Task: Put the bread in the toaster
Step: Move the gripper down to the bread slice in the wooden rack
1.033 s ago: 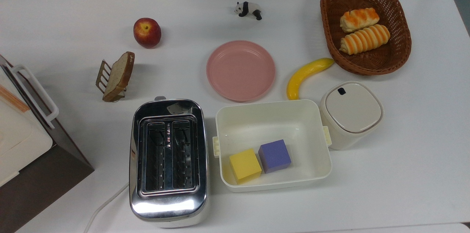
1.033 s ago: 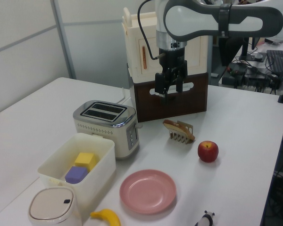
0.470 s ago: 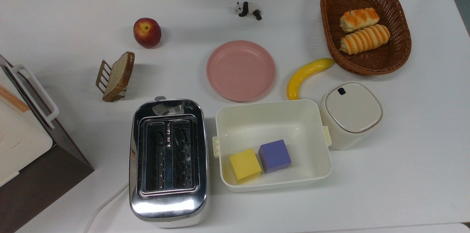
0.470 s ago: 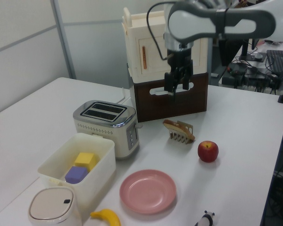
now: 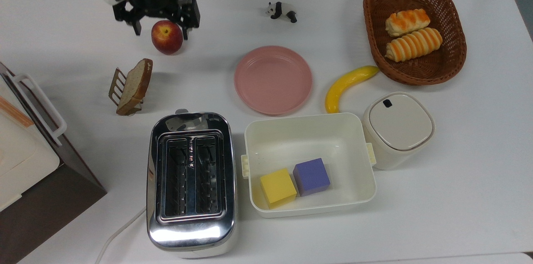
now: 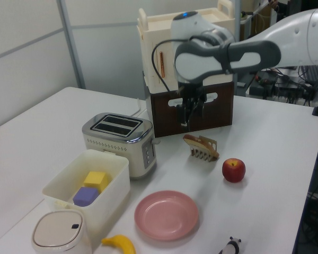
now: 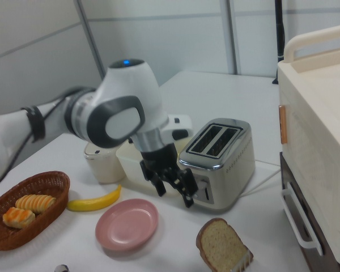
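White table (image 5: 458, 197) carries toaster (image 5: 190, 180), tub (image 5: 309, 165), plate (image 5: 272, 79).

Bread (image 5: 135, 85) leaning upright, chrome toaster (image 5: 190, 180) empty

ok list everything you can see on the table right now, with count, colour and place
bread: 1, tan with brown crust, leaning in a small rack, top view's left
toaster: 1, chrome, both slots empty, top view's lower left
apple: 1, red, above the bread in the top view
plate: 1, pink, centre
panda: 1, black and white, above the plate in the top view
basket: 1, brown wicker, top view's upper right
rolls: 2, orange-striped, in the basket
banana: 1, yellow, between plate and basket
tub: 1, cream, right of the toaster
cubes: 2, one yellow, one purple, in the tub
lidded pot: 1, cream, right of the tub
cabinet: 1, cream on brown base, top view's left edge
gripper: 1, black, open, above the apple in the top view
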